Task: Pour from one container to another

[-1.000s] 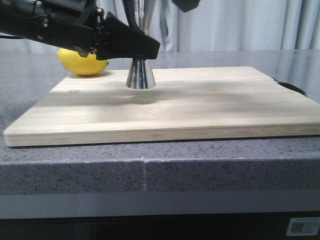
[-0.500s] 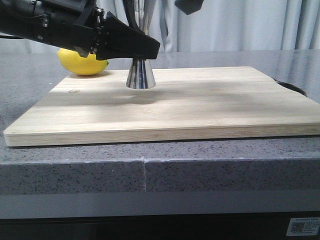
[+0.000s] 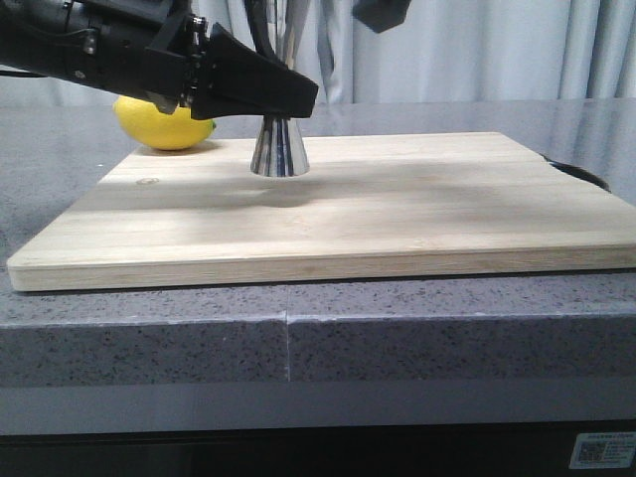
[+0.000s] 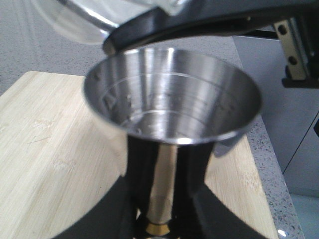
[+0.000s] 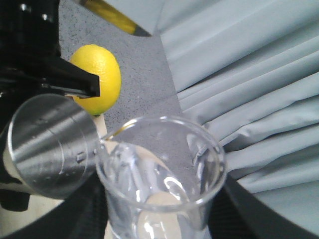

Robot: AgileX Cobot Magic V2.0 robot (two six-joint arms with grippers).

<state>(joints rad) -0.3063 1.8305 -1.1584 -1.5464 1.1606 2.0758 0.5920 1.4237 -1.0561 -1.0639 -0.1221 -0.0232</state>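
Right gripper point(image 3: 381, 13) drifted right; beaker point(image 5: 162, 179) front-hidden.

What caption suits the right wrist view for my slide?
Glass beaker tipped over the steel jigger, a lemon behind.

Tilted beaker point(image 5: 159, 184) lip-to-rim over jigger point(image 5: 50, 147)

mirror-polished steel jigger point(image 4: 172, 107), clear glass beaker point(image 5: 159, 179), matt wooden board point(image 3: 397, 209)
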